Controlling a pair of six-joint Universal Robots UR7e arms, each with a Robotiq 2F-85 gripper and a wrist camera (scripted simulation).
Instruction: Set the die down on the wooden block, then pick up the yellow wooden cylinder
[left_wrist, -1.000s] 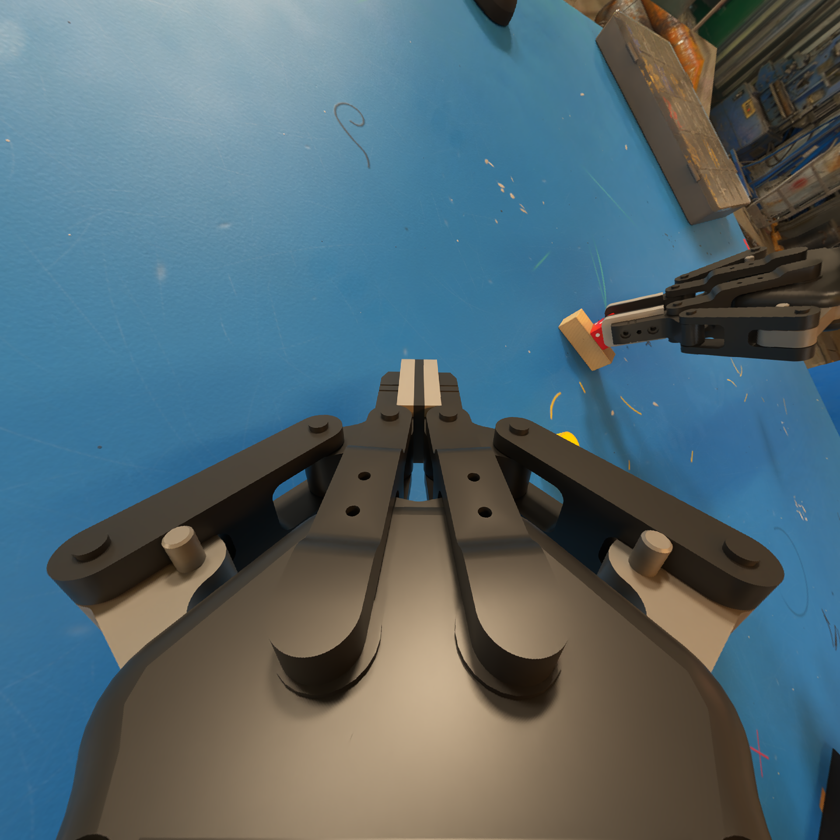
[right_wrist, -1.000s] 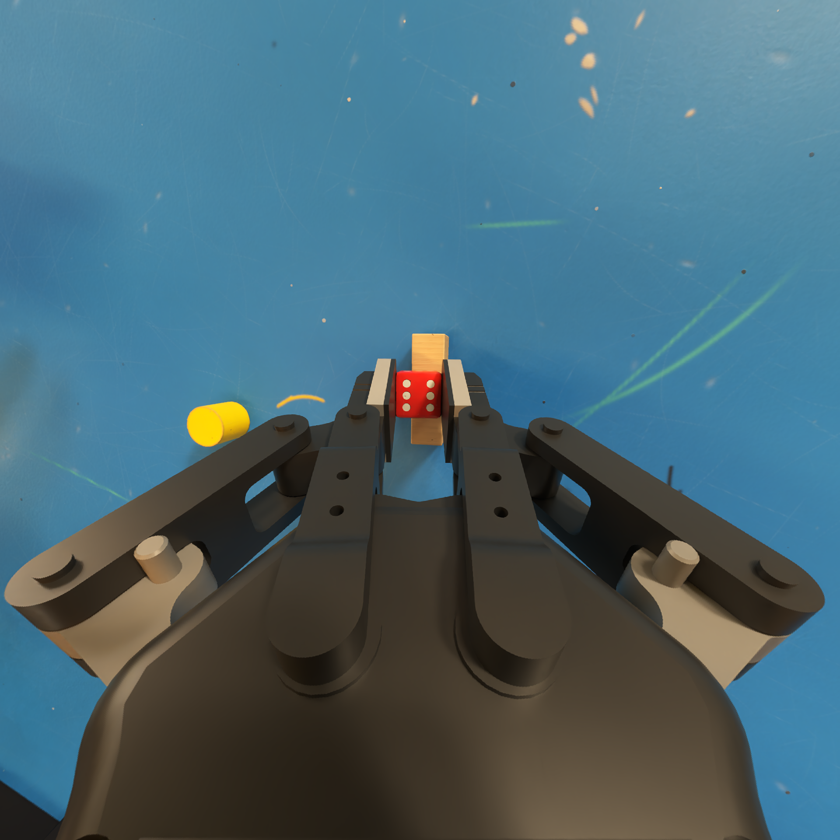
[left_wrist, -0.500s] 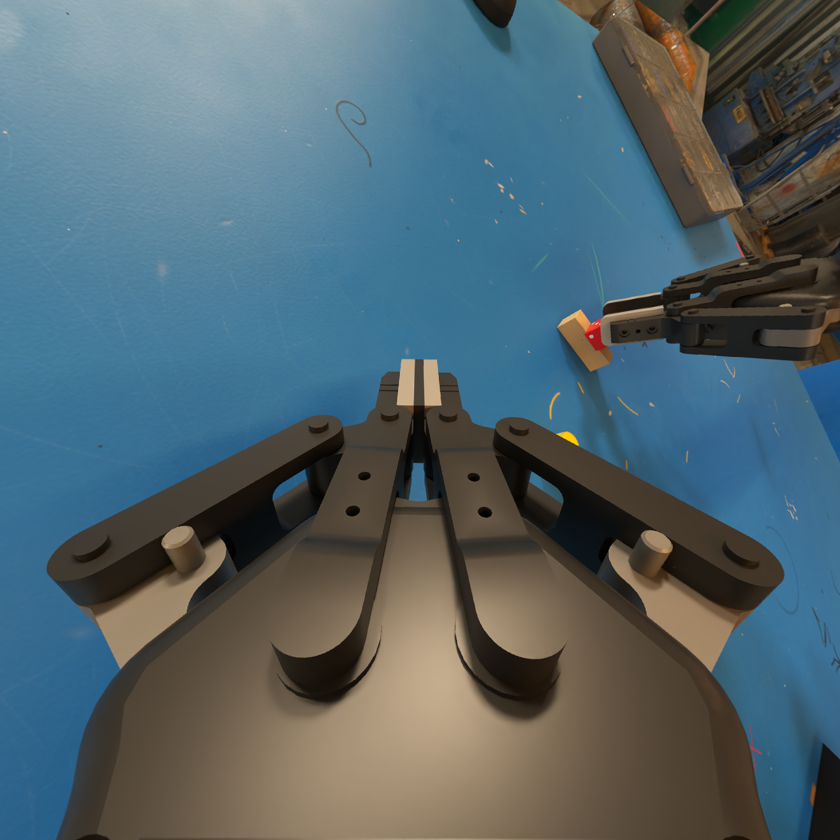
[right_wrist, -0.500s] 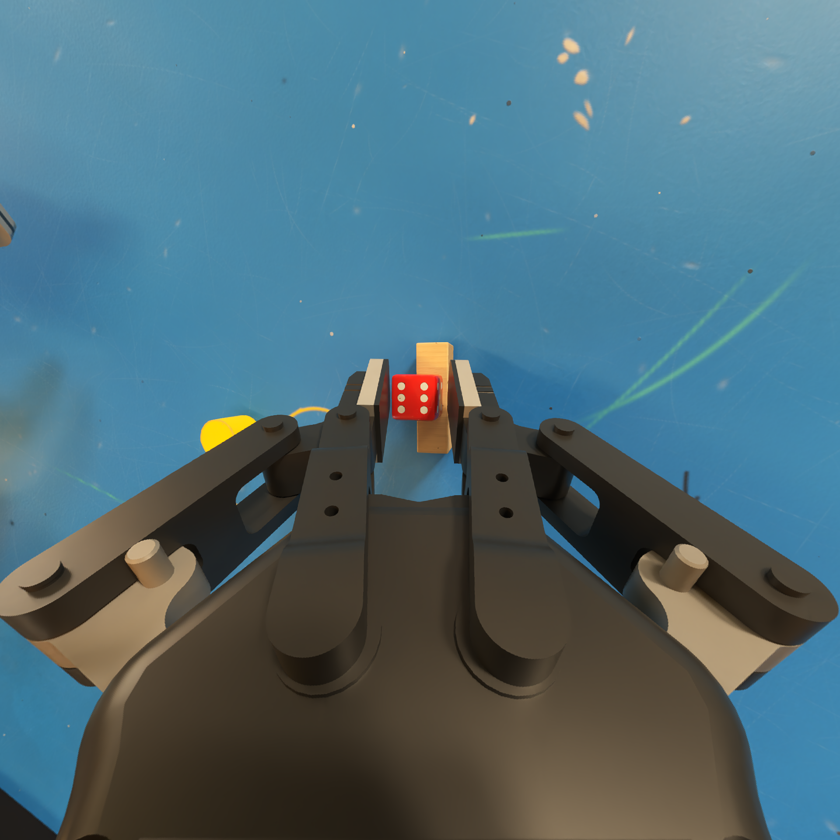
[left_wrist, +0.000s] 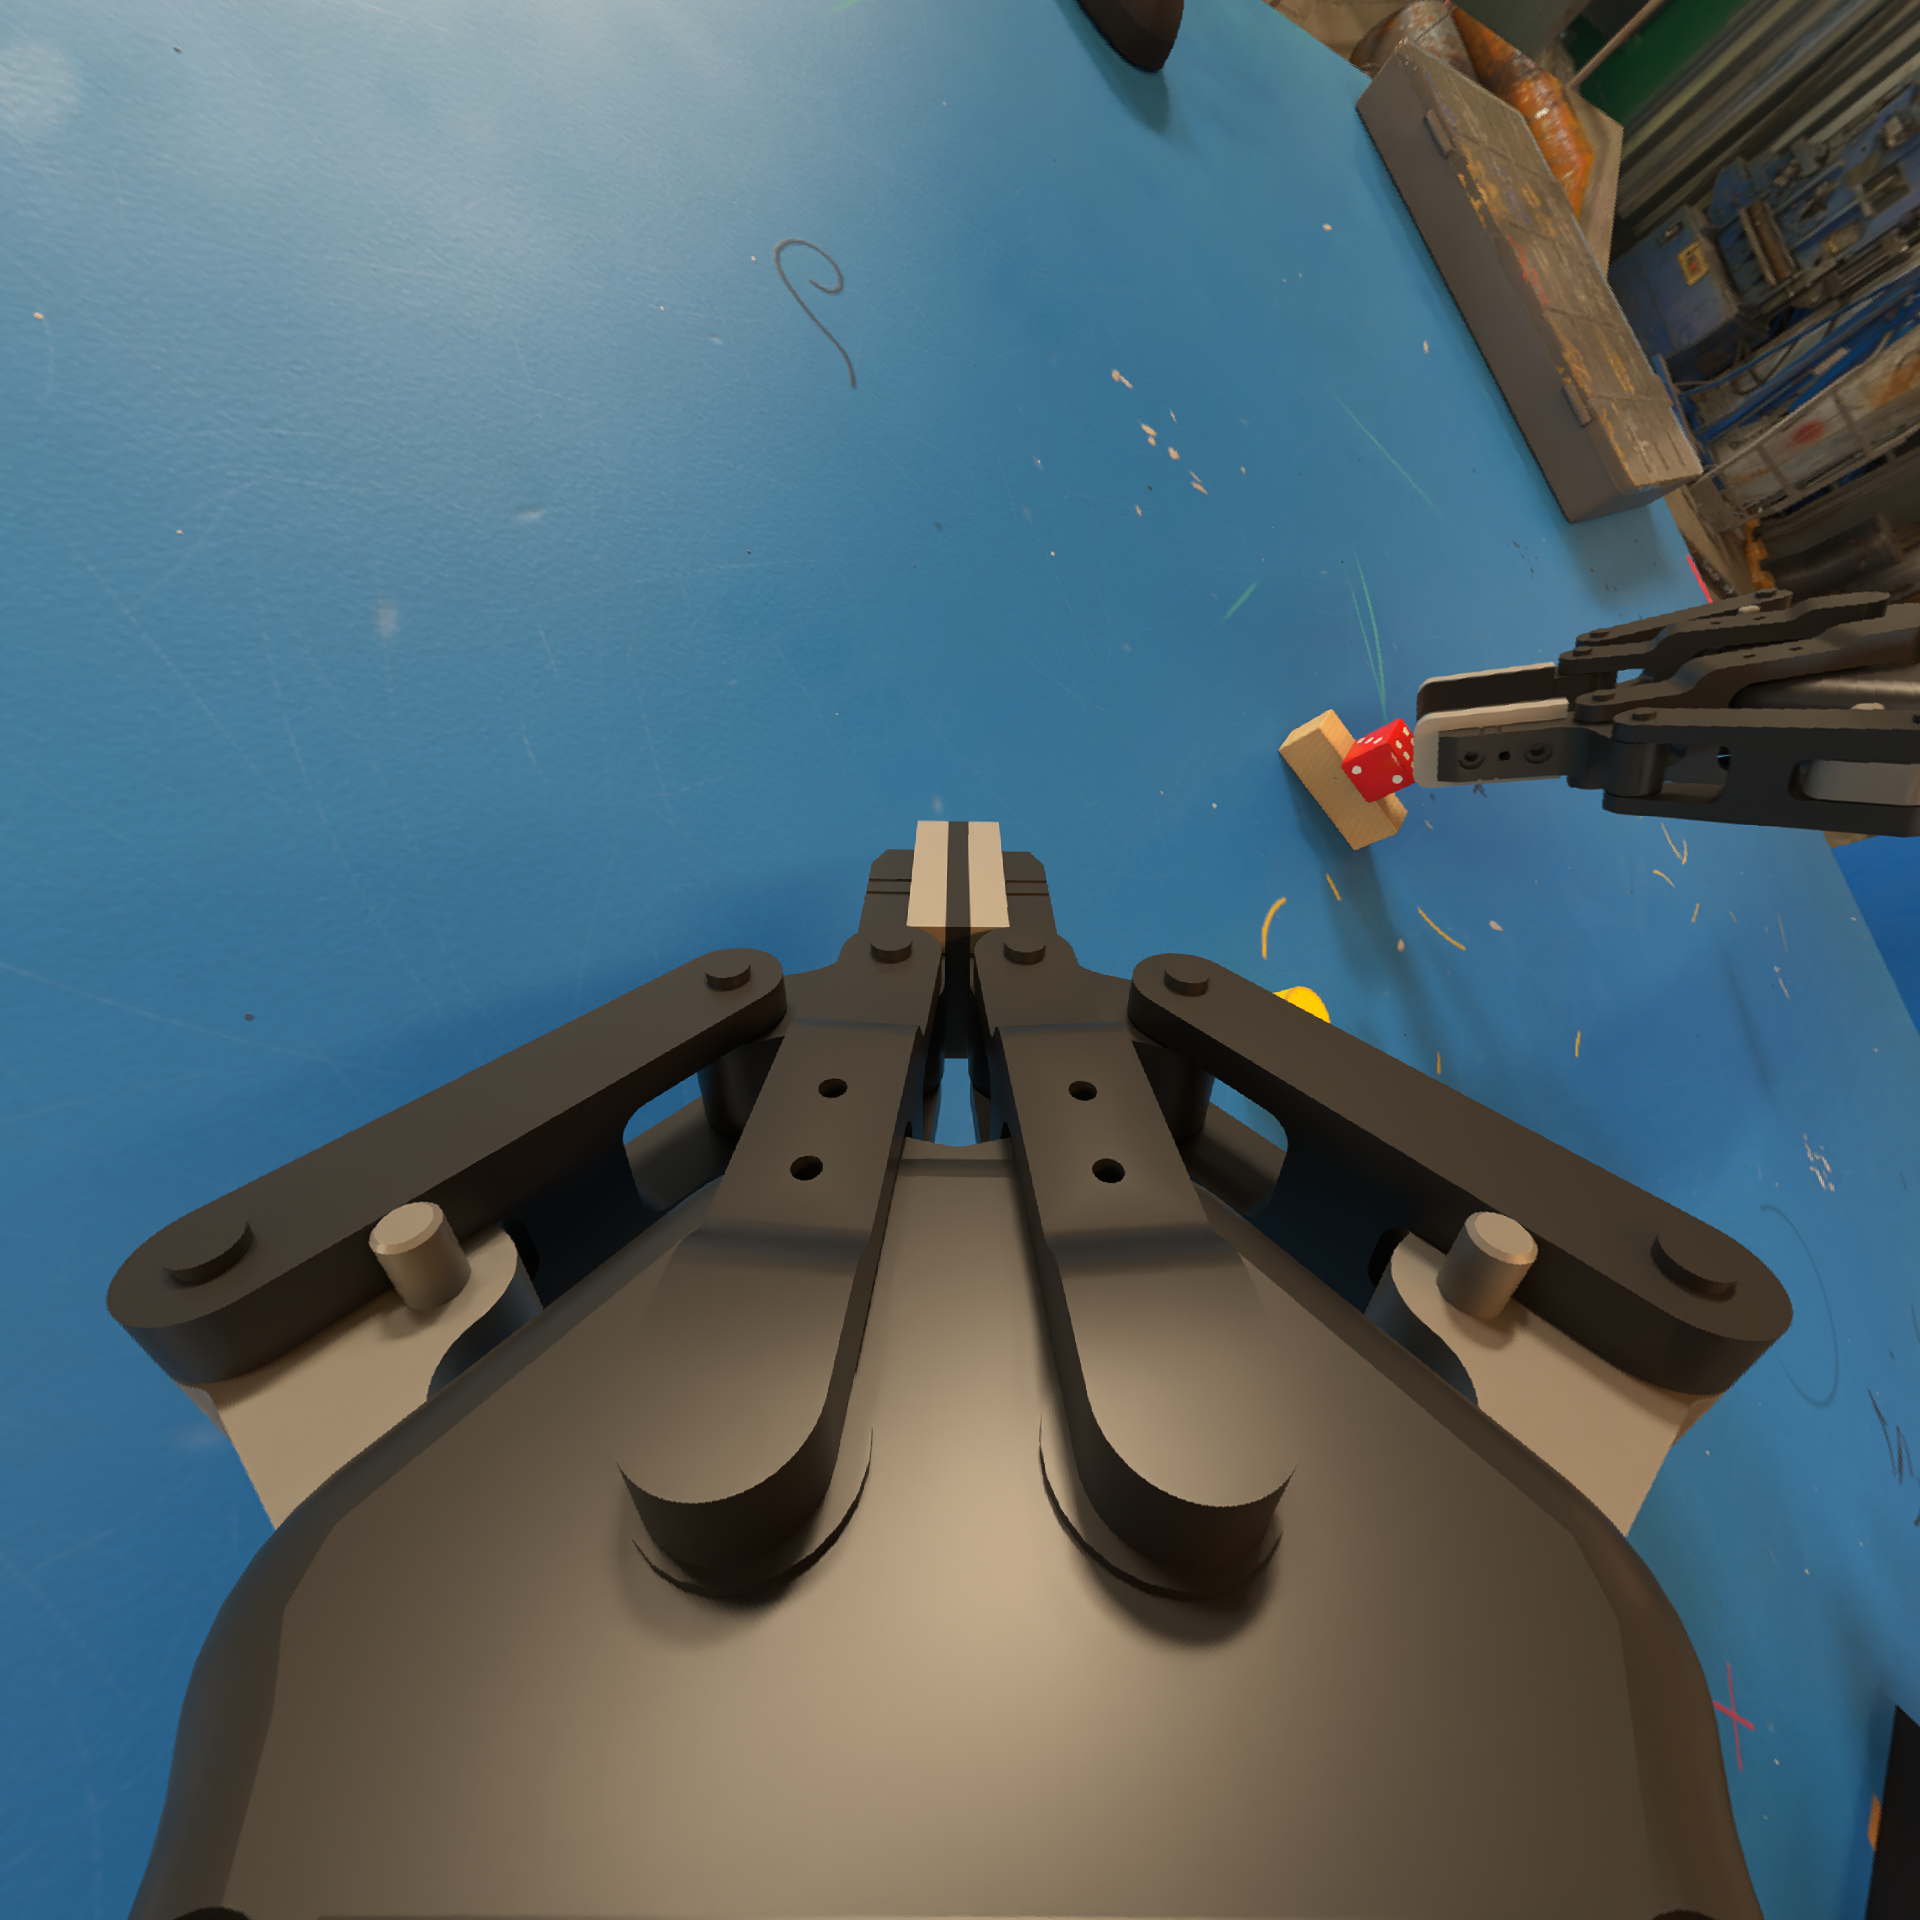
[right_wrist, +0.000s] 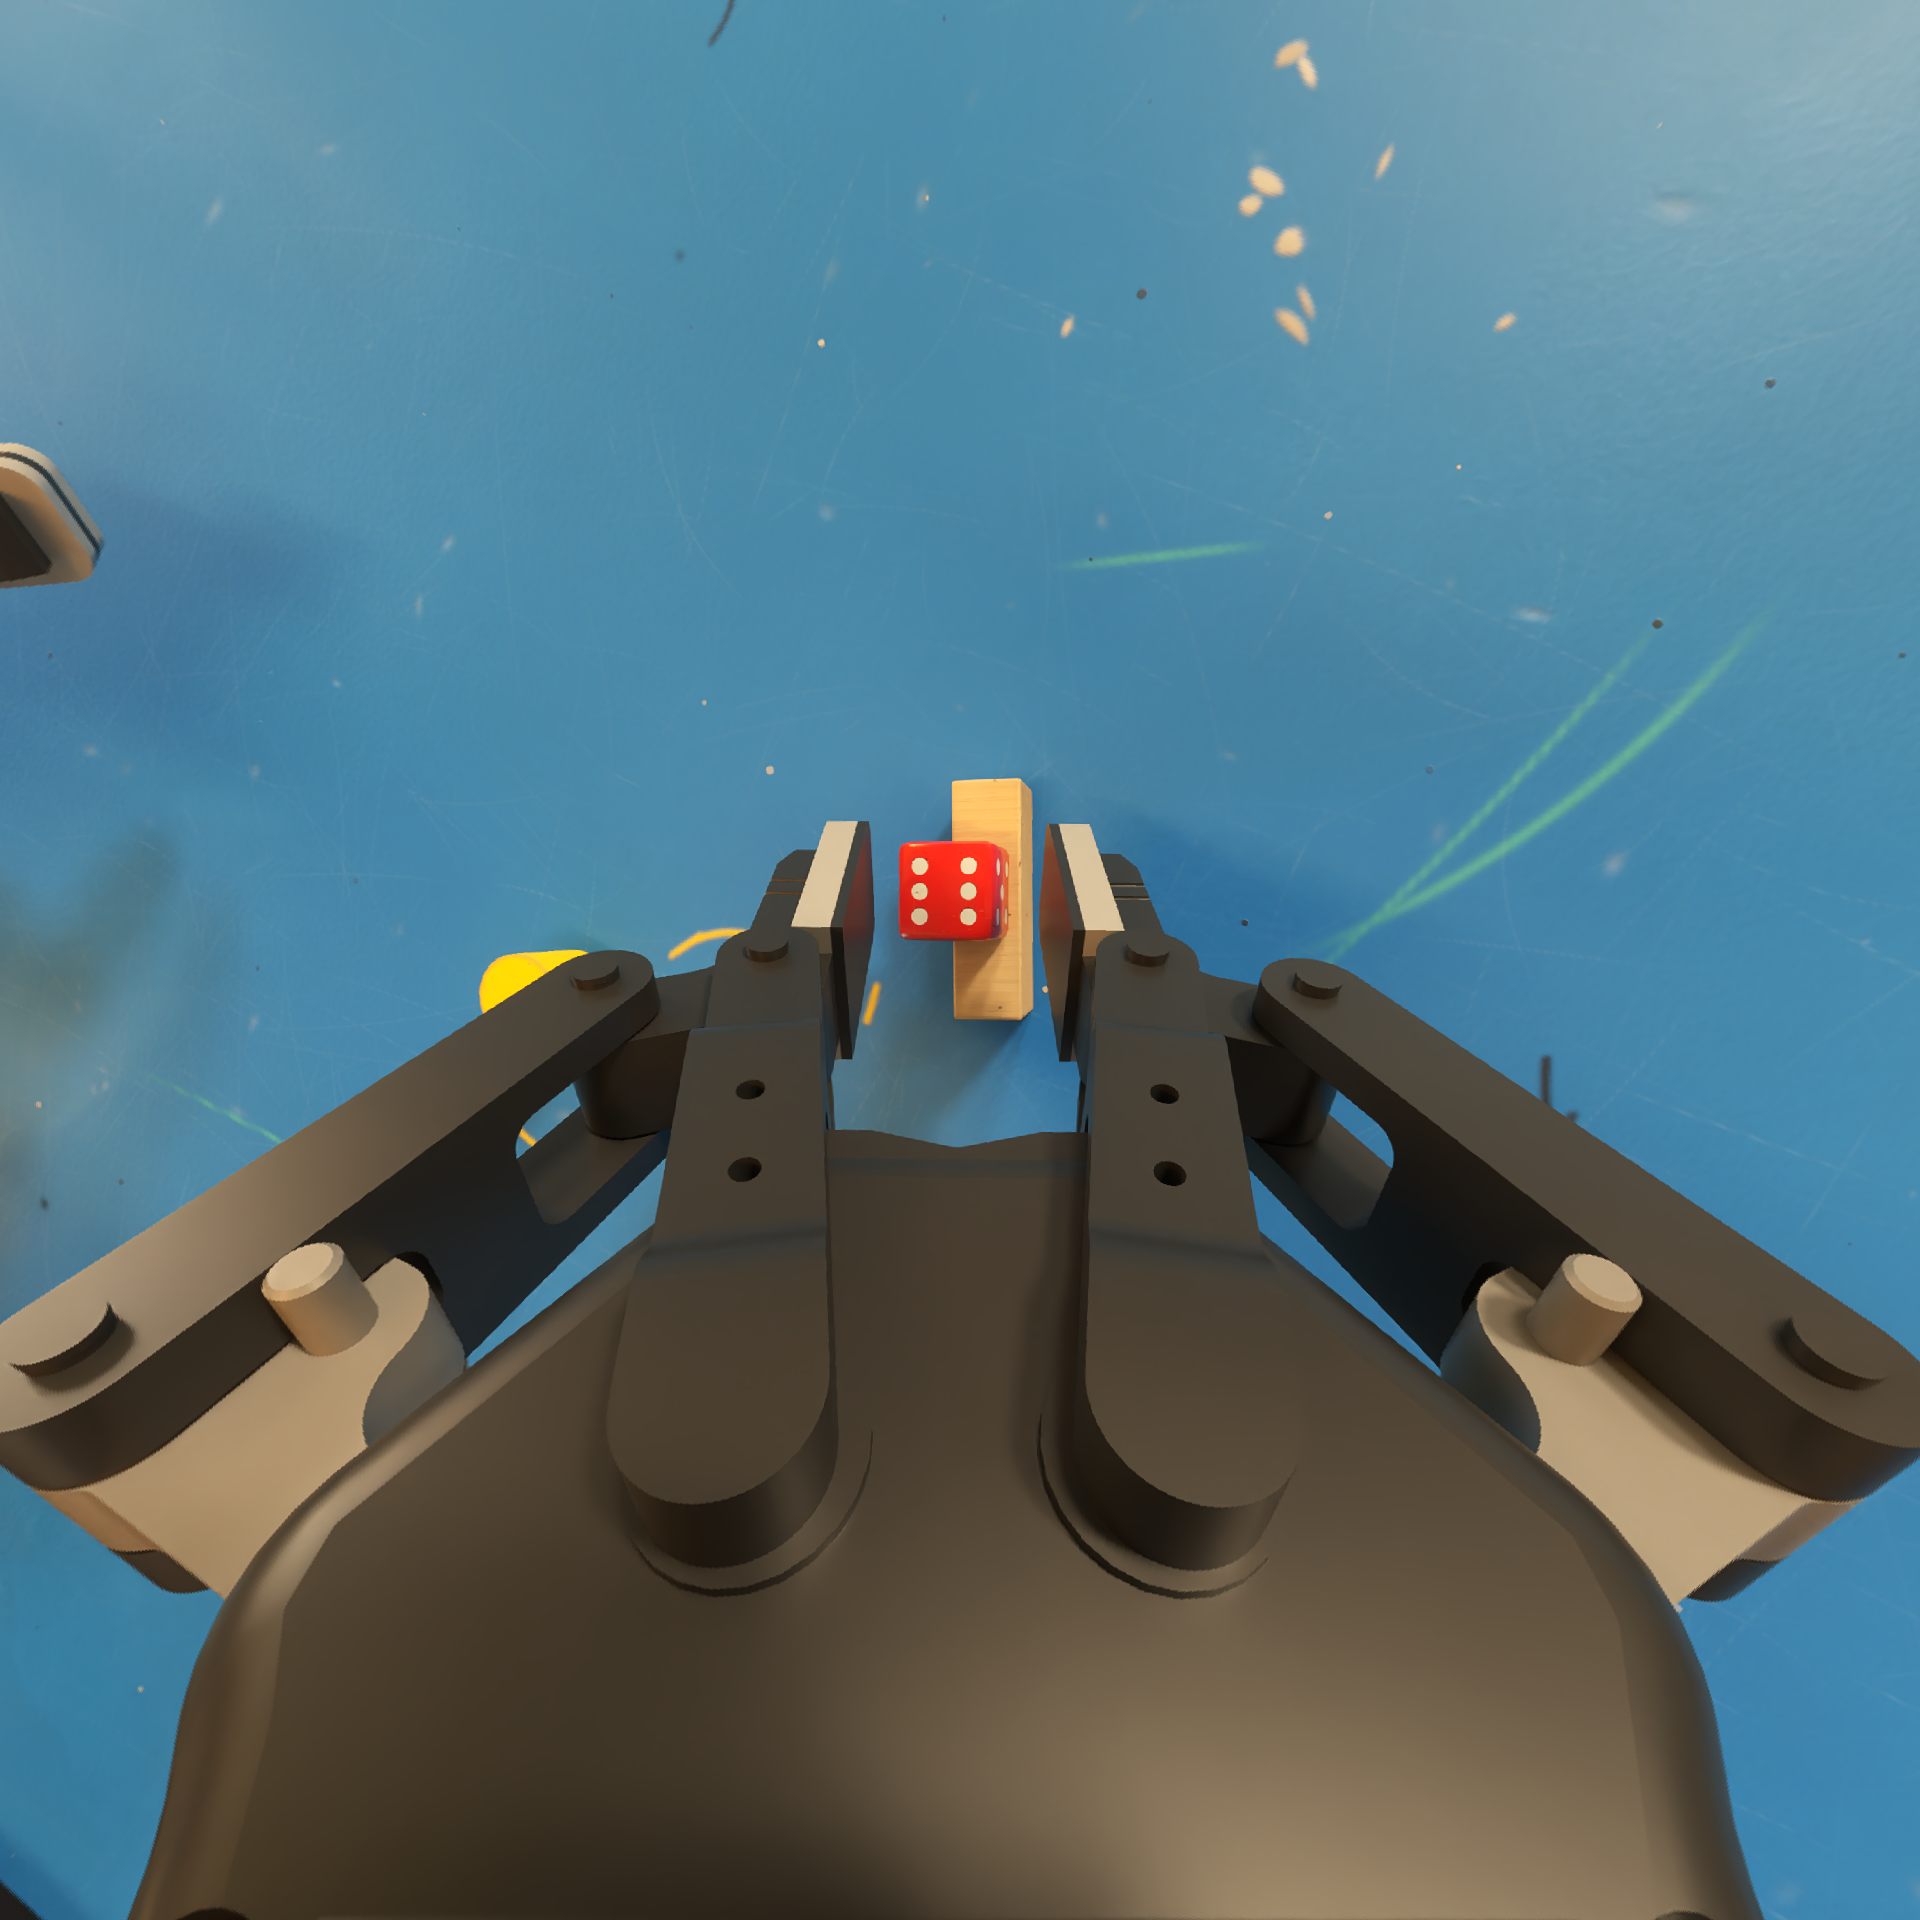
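Blue tabletop (right_wrist: 623, 416), scratched and flecked, carries everything. On it the red die (right_wrist: 953, 890) sits on the wooden block (right_wrist: 992, 977), overhanging its left edge, with the right gripper (right_wrist: 956, 904) spread wide around it and neither pad touching. To finish cleanly, I'd lift straight away from the block without brushing the die, then swing to the yellow cylinder (right_wrist: 520, 975), lying just left and half hidden behind the linkage. Farther off, the left gripper (left_wrist: 957, 873) is clenched on nothing.
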